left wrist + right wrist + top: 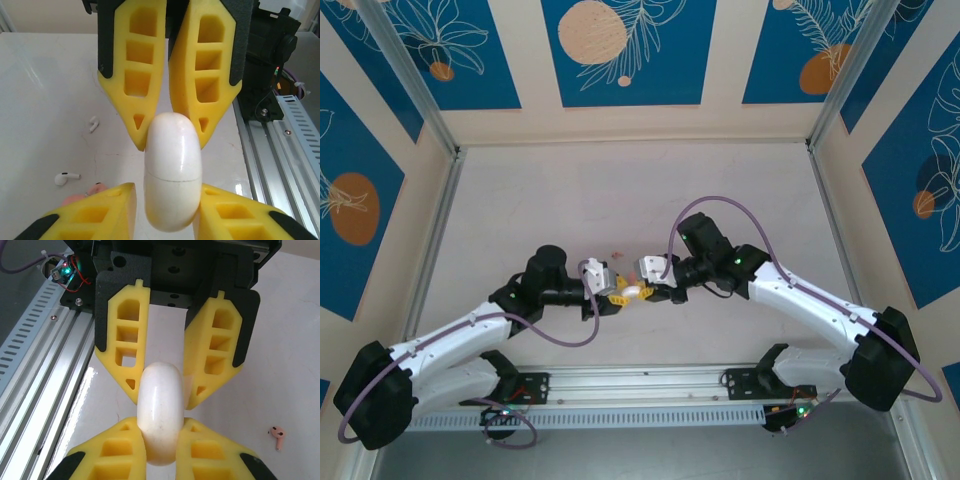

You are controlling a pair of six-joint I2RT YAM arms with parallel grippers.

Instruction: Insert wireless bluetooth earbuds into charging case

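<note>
The thing held between both arms is a white, glossy, rounded charging case [172, 170] with a thin lid seam, closed, not coral-pink. My left gripper [167, 197] is part open around its near end, and my right gripper [160, 432] is shut on the opposite end [159, 405]. From above, the case [635, 291] bridges the left gripper [618, 297] and right gripper [656, 293]. Two white earbuds [93, 123] [65, 177] lie on the table to the left. A pinkish earbud [276, 437] lies to the right in the right wrist view. A pink lump [96, 189] peeks out by my left finger.
An aluminium rail [640, 385] with slotted cable duct runs along the table's near edge, close beside both grippers [280, 140] [35, 355]. Patterned walls enclose the white table [640, 190], whose far half is open surface.
</note>
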